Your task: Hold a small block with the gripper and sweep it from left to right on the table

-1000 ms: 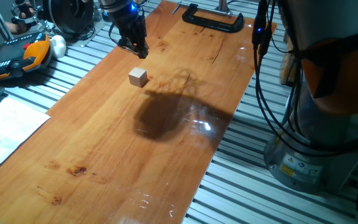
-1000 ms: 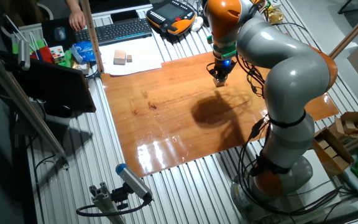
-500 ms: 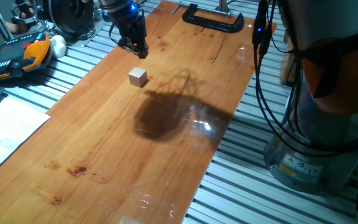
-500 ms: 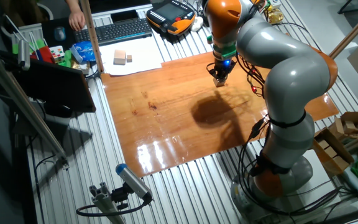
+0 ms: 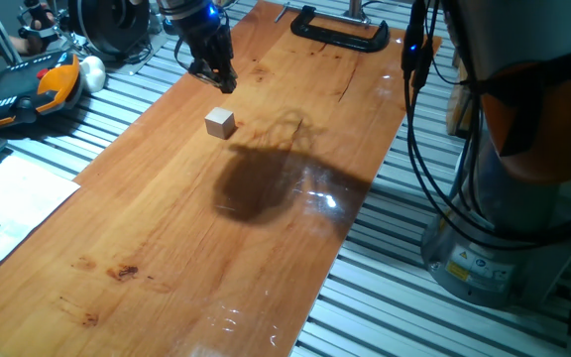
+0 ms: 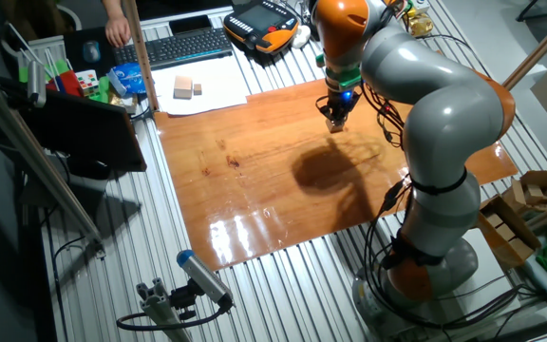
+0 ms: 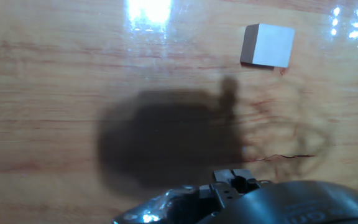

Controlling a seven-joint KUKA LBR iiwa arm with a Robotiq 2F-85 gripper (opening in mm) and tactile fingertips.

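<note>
The tool (image 5: pixel 222 81) hangs above the worktop (image 5: pixel 266 228), blue light glowing, fingers pointing down with nothing between them; whether they sit wide or narrow, I cannot tell from here. From the other fixed view the tool (image 6: pixel 336 123) hovers near the worktop's (image 6: pixel 254 180) far edge. The small block (image 5: pixel 220 123) sits alone on the wood, near the tool but apart from it. Hand view: block (image 7: pixel 267 45) up top right, a dark shadow below it.
</note>
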